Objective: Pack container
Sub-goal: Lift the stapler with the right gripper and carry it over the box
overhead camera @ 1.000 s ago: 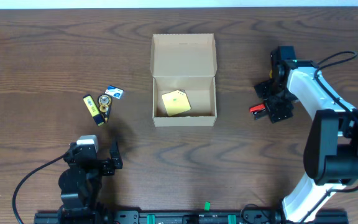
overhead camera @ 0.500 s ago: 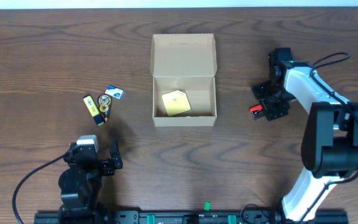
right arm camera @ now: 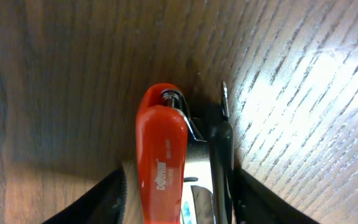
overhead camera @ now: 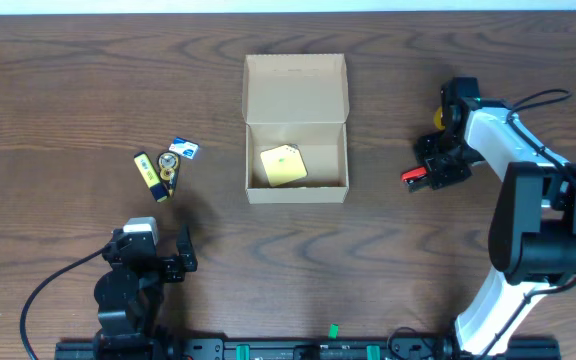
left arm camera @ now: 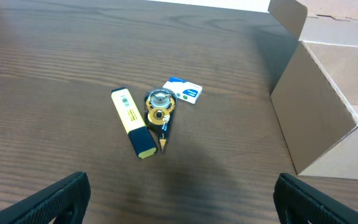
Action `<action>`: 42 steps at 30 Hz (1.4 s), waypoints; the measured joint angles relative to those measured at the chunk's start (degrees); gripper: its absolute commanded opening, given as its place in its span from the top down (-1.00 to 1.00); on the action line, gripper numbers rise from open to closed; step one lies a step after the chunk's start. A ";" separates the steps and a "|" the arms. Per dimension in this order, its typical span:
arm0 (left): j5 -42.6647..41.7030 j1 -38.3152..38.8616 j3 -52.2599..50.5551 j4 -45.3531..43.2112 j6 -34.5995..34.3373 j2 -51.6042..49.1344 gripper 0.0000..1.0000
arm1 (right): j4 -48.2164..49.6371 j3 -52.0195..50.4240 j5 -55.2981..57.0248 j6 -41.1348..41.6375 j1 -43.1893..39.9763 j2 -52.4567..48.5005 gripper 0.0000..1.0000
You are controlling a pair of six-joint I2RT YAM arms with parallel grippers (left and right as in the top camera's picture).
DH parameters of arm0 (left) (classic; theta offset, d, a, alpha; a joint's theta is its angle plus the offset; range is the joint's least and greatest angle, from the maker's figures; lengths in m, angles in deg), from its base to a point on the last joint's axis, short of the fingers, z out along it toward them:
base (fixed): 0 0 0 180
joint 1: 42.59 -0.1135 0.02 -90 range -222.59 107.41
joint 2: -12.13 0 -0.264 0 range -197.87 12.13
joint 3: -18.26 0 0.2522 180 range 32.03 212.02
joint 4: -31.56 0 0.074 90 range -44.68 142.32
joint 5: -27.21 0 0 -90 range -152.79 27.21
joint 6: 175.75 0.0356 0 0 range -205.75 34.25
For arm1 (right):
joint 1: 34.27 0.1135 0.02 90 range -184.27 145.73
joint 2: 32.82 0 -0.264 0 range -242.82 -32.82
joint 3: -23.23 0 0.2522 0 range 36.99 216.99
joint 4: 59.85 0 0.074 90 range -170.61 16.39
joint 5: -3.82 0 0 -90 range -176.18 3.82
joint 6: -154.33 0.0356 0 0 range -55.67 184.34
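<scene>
The container, a tan cardboard box with its flap lid open toward the back, stands at the table's middle. A yellow pad lies inside it. The box's side also shows in the left wrist view. My right gripper is right of the box, low at the table. Its fingers are closed around a red and black stapler, whose red end sticks out toward the box. My left gripper is open and empty near the front left.
A yellow highlighter, a round yellow-black tape roller and a small blue-white eraser lie in a cluster left of the box. A black rail runs along the front edge.
My right arm's wrist has shifted slightly around the stapler, first toward the box, then back. The stapler stays at about the same spot. The left arm has not moved.
</scene>
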 measured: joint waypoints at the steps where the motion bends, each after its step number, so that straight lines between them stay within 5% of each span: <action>1: 0.00 0.00 0.00 0.00 0.00 0.00 -0.90 | -0.02 0.00 -0.07 -0.07 -0.02 0.00 0.24; 7: 0.00 0.00 0.00 0.00 0.00 0.00 -0.90 | -0.02 0.15 -0.52 -0.17 -0.04 0.11 0.97; 17: 0.00 0.00 0.00 0.02 0.00 0.00 -0.91 | -1.60 3.93 -3.61 -4.26 -0.09 0.26 0.97; 30: 0.00 0.00 0.00 0.00 0.00 0.00 -0.90 | -10.99 37.75 1.90 -23.17 12.72 3.10 0.97; 42: 0.00 0.00 0.00 0.00 0.00 0.00 -0.90 | -18.21 39.78 2.54 -31.52 26.71 3.61 0.97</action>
